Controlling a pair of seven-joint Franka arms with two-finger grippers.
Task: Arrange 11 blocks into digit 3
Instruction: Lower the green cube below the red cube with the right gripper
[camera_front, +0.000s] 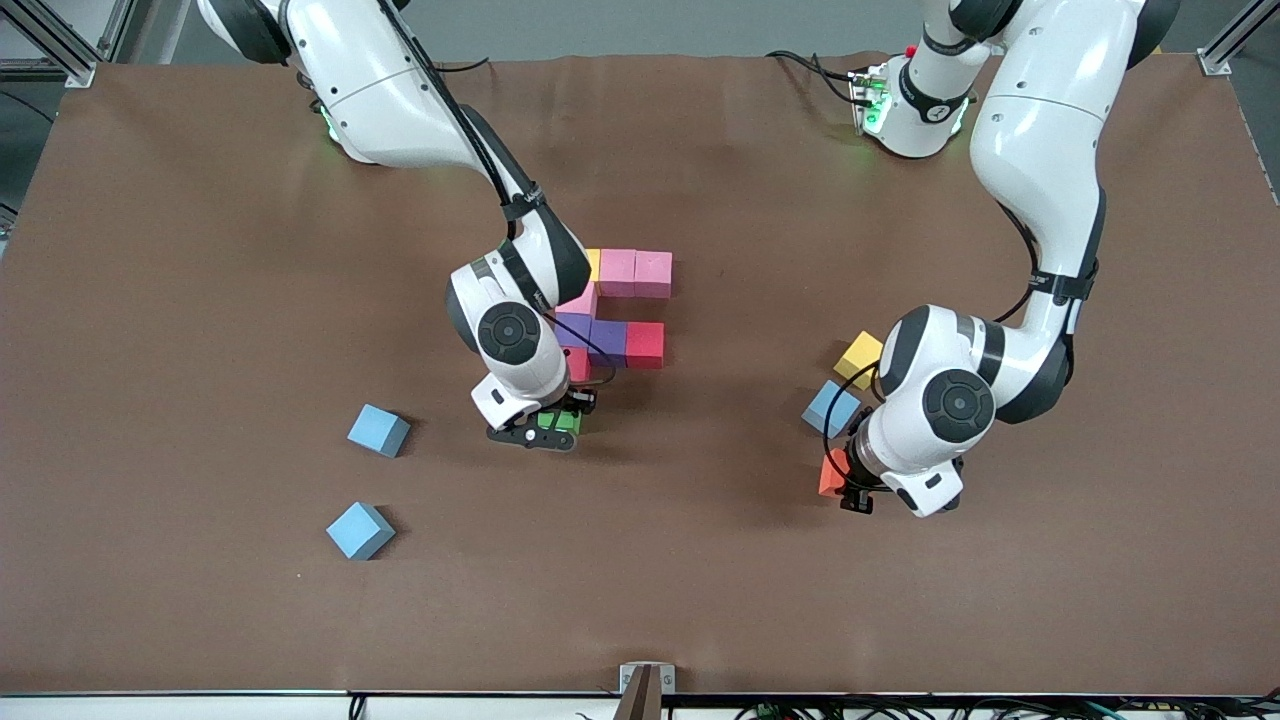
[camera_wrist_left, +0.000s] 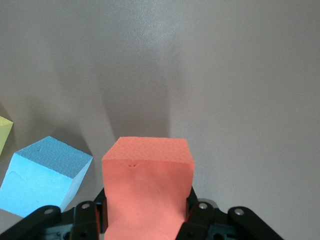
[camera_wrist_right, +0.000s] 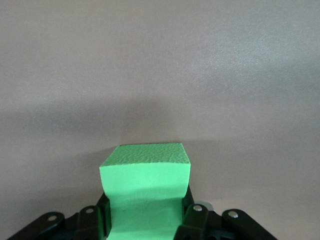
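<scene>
So, quick rundown of the table:

Right gripper (camera_front: 556, 420): pinching a green block (camera_wrist_right: 145, 192) between its fingers, squeezing it in a bit at the sides. It sits low over the table (camera_front: 200, 250), just at the camera-side edge of the cube cluster.

Left gripper (camera_front: 850, 485): clamped on an orange block (camera_wrist_left: 148, 187), also dented by the squeeze. It hangs over the brown surface toward the left arm's end, just next to two loose cubes.

Digit 3 so far (camera_front: 615, 315): partly built in the middle of the table. Two pink blocks (camera_front: 636, 273) side by side in the row farthest from the camera, with a sliver of a yellow one (camera_front: 594, 263) poking out beside them from under the right arm. One more pink under that, then a row of purple blocks (camera_front: 595, 338) ending in a red block (camera_front: 645, 345), and another red bit showing nearer the camera. The right arm covers part of it, so I can't count it all.

Loose near the left gripper: a yellow block (camera_front: 860, 358) and a light blue block (camera_front: 830, 408), close together, the blue one nearer the camera.

Loose toward the right arm's end: two more light blue cubes (camera_front: 379, 430), apart from each other, one (camera_front: 360, 530) nearer the camera than the other.
</scene>
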